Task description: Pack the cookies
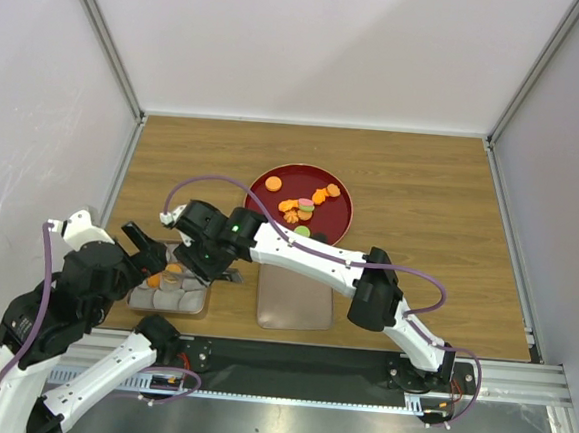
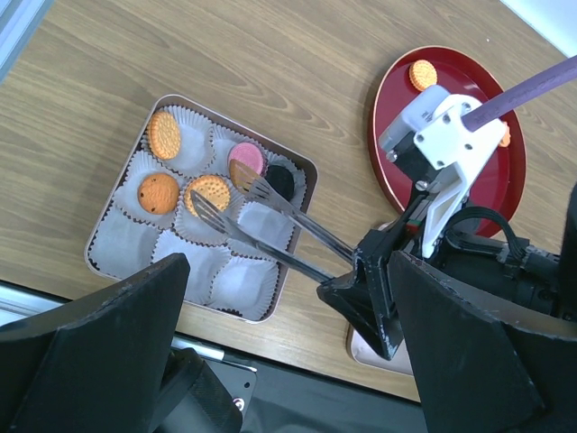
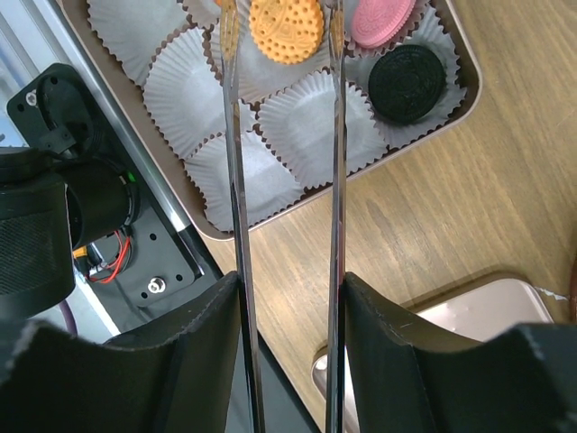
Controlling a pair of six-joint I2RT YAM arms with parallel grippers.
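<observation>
A square tin (image 2: 95, 262) with white paper cups holds three orange cookies (image 2: 164, 133), a pink one (image 2: 245, 158) and a black one (image 2: 281, 180). More cookies (image 1: 305, 208) lie on the red plate (image 1: 347, 219). My right gripper (image 3: 290, 289) is shut on metal tongs (image 3: 335, 180). The tong arms are spread, with nothing between them. Their tips (image 2: 209, 213) hover over the tin's middle, beside an orange cookie (image 3: 287, 27). My left gripper (image 2: 284, 298) is wide open and empty above the tin's near edge.
The pinkish metal lid (image 1: 296, 302) lies on the table right of the tin (image 1: 187, 304) and in front of the plate. The right arm (image 1: 316, 264) reaches across above it. The black base rail (image 1: 308, 363) runs along the near edge.
</observation>
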